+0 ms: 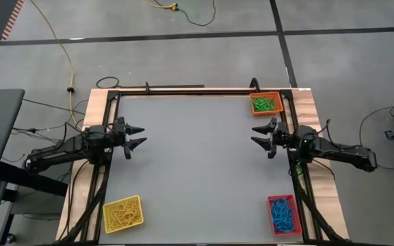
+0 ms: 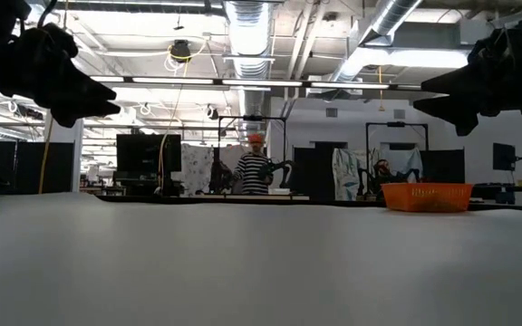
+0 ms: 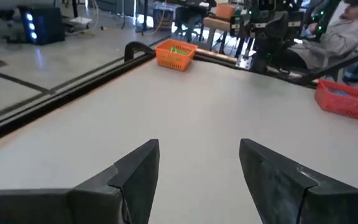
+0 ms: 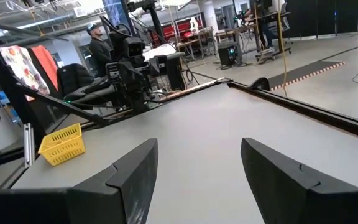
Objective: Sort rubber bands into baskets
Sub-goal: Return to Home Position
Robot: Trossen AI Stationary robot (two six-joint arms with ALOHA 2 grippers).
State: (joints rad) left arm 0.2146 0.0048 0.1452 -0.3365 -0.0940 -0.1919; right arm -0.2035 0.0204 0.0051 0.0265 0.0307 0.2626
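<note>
Three baskets sit on the grey table. The orange basket (image 1: 265, 94) (image 3: 176, 55) at the far right holds green rubber bands (image 1: 265, 104). The yellow basket (image 1: 122, 200) (image 4: 62, 144) at the near left holds yellow rubber bands (image 1: 122, 215). The red basket (image 1: 280, 197) (image 3: 347, 99) at the near right holds blue rubber bands (image 1: 283, 215). My left gripper (image 1: 143, 135) (image 3: 199, 146) hovers open at the table's left edge and points inward. My right gripper (image 1: 254, 134) (image 4: 199, 144) hovers open at the right edge, just near of the orange basket, facing the left one. Neither holds anything.
A wide bare stretch of grey table (image 1: 197, 164) lies between the two grippers. A black frame rail (image 1: 183, 91) runs along the far edge. A yellow cable (image 1: 63, 48) lies on the floor beyond the table. People (image 2: 255, 172) are in the room behind.
</note>
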